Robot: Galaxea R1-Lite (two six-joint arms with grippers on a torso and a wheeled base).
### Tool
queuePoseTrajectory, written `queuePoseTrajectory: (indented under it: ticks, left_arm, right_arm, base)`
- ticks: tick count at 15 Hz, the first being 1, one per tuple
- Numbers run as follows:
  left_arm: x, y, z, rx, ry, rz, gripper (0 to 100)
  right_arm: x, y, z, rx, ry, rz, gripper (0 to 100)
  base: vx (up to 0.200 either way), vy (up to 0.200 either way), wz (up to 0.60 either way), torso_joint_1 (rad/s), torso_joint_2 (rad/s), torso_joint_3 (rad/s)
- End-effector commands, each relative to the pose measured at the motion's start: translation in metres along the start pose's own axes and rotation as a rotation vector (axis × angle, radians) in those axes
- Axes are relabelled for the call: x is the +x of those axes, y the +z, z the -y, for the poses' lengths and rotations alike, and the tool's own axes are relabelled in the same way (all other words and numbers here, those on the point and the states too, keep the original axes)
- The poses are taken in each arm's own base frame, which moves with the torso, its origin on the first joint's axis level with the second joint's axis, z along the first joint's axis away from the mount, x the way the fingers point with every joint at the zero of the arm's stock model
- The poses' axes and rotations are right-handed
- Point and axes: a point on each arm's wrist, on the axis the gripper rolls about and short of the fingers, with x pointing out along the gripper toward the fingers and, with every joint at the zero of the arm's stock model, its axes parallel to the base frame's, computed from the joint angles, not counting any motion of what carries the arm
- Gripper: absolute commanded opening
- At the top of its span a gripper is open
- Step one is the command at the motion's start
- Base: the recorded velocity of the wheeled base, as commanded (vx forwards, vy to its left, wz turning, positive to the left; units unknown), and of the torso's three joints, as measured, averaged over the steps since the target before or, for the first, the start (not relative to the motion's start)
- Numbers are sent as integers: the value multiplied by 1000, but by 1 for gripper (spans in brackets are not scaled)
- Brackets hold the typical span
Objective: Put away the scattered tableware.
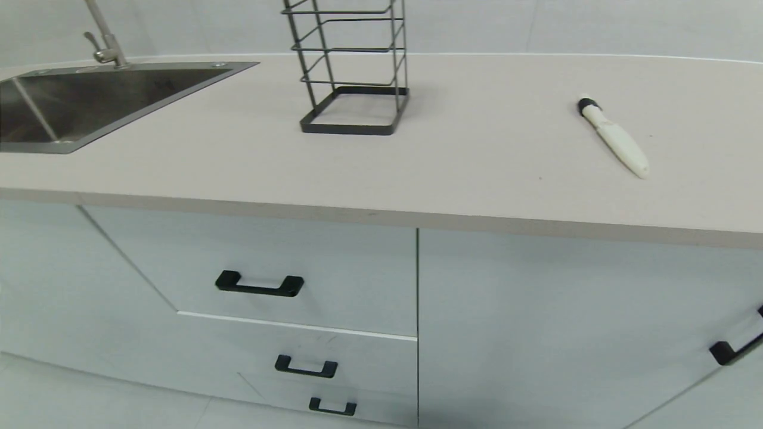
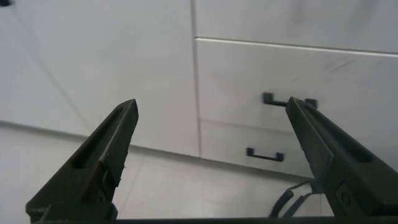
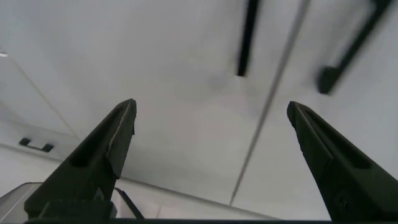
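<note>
L gripper [image 2: 211,134] fingers spread wide, R gripper [image 3: 211,134] fingers spread wide, both empty

Ahead of me: sink [image 1: 107,95] w/ tap [image 1: 105,43] at counter's [image 1: 477,155] left, drawers [image 1: 334,262] w/ black handles [image 1: 259,286] below.

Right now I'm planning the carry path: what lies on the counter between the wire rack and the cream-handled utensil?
Nothing: in the head view the countertop between the wire rack and the cream-handled utensil is bare.

One utensil [image 1: 614,138], one rack [image 1: 346,129], one sink [image 1: 107,95], four handles [image 1: 259,286]
</note>
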Motion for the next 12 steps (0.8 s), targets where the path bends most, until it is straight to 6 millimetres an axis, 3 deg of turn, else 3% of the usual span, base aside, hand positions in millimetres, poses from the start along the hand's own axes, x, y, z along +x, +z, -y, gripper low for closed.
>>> queuePoseTrajectory:
  ticks: [1, 12]
  left_arm:
    - [0, 0, 0, -10, 1, 1, 100]
    - [0, 0, 0, -26, 4, 0, 100]
  right_arm:
    - [0, 0, 0, -1, 0, -1, 100]
    - [0, 0, 0, -2, 1, -2, 100]
  base:
    - [0, 0, 0, 0, 0, 0]
    - [0, 0, 0, 0, 0, 0]
